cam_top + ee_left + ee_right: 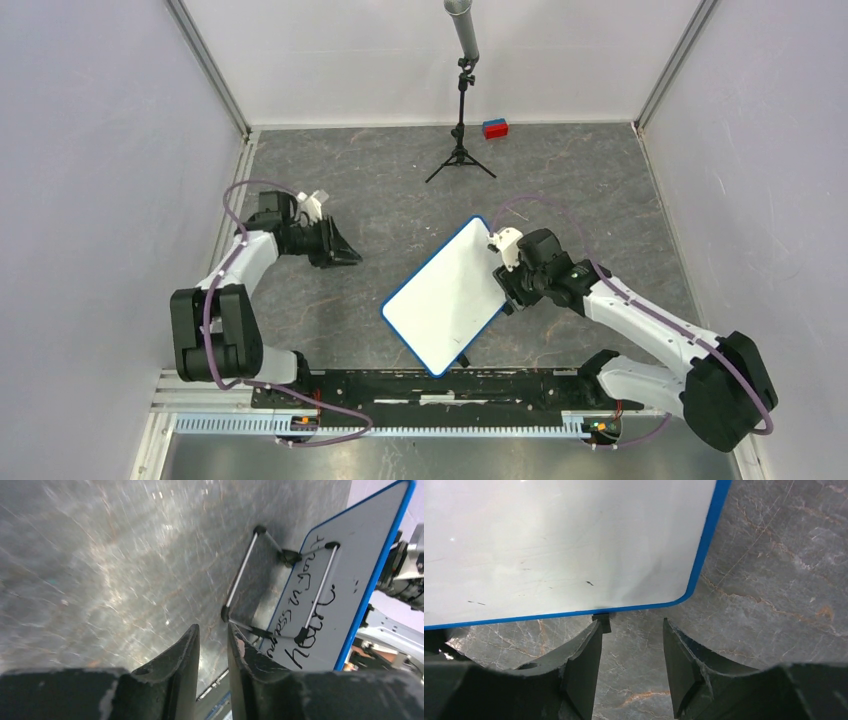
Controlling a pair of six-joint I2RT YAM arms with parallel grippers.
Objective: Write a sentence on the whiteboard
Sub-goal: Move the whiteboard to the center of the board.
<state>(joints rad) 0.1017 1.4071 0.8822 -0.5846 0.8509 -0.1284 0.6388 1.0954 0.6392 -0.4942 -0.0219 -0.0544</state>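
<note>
The right gripper (631, 624) stands moderately wide, only bare table (749, 580) between its jaws. The whiteboard (445, 295) sits just beyond its fingertips, blue rim almost at one tip, so it seems placed to steady or release the edge, not to clamp it. The board rests tilted on its wire legs (242, 575), blank face upward. The sentence (290, 617), ending "in your heart", is on the face turned toward the left gripper (213, 627), ahead and to its right. That gripper is narrow, empty and well apart from the board; no marker shows, so the writing looks finished.
</note>
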